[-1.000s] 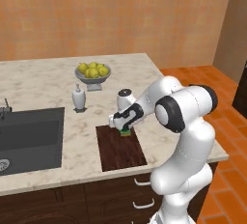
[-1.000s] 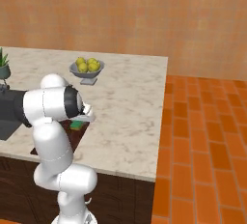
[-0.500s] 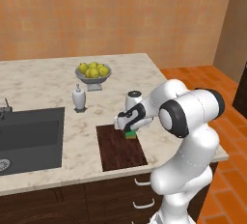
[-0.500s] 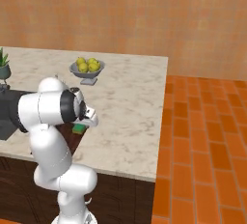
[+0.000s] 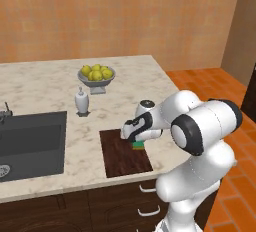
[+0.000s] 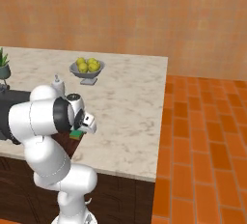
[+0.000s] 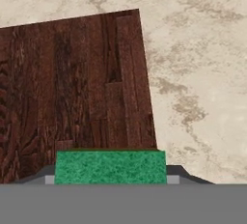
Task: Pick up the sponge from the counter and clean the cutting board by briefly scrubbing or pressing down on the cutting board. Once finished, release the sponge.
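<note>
Low in the hand view, the sponge (image 7: 110, 167) shows its green face clamped in the closed pincer (image 7: 110, 177), over the right edge of the cutting board (image 7: 72, 92). Centre of the left base view, the pincer (image 5: 136, 137) presses the sponge (image 5: 138, 145) onto the board (image 5: 122, 153). That view also shows the dark sink (image 5: 30, 143), soap bottle (image 5: 81, 100) and lemon bowl (image 5: 96, 76) on the marbled tabletop (image 5: 45, 83); the right base view adds orange floor tiles (image 6: 202, 141).

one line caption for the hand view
Green sponge held over the right edge of the cutting board, marbled counter alongside.
</note>
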